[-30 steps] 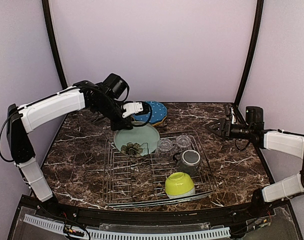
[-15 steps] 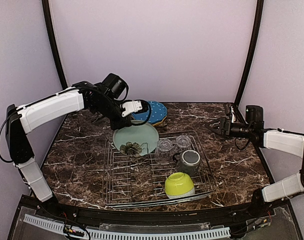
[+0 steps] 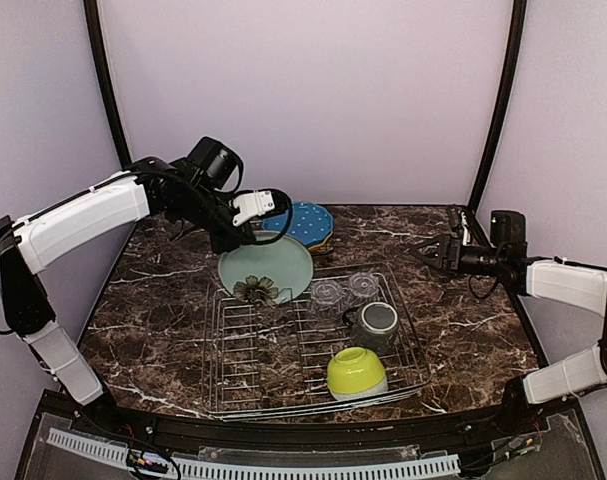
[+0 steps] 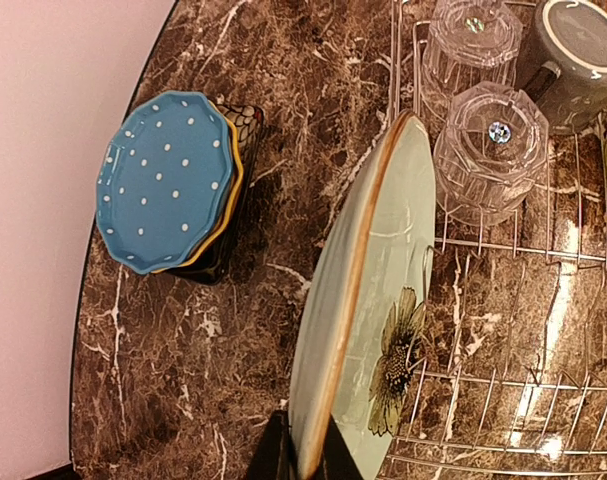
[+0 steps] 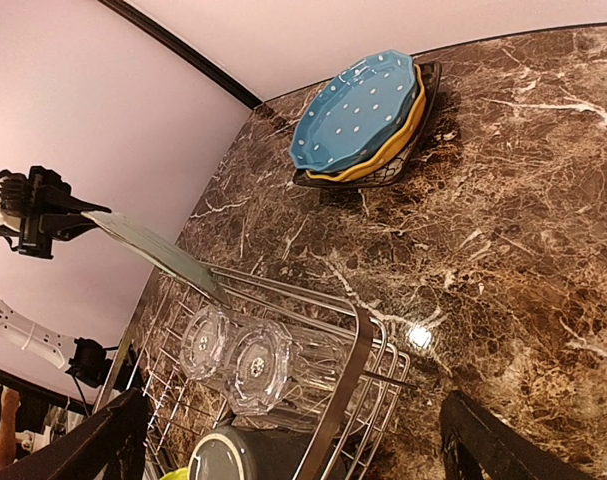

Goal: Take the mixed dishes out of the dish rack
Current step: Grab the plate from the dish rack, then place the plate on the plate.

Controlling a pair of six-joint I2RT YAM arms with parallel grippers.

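My left gripper (image 3: pixel 235 243) is shut on the upper rim of the pale teal plate (image 3: pixel 273 265), holding it on edge and tilted over the back left corner of the silver wire dish rack (image 3: pixel 283 400). In the left wrist view the fingers (image 4: pixel 268 455) pinch the plate's brown rim (image 4: pixel 368 290). The dotted blue plate (image 3: pixel 305 220) lies on top of the yellow and black plates on the counter behind the rack. Two clear glasses (image 3: pixel 329 292) (image 3: pixel 364 283), the dark grey mug (image 3: pixel 379 320) and the lime-green bowl (image 3: pixel 357 372) are in the rack. My right gripper (image 3: pixel 429 252) is open and empty, right of the rack.
The plate stack (image 5: pixel 361 112) sits on the brown marble counter (image 3: pixel 463 330) near the back wall. The rack's raised metal end (image 5: pixel 348 390) stands between my right gripper (image 5: pixel 288 462) and the glasses (image 5: pixel 251 365). Black frame posts rise at both back corners.
My left arm has drawn the teal plate a little up and to the left, away from the glasses. The right arm has hardly moved.
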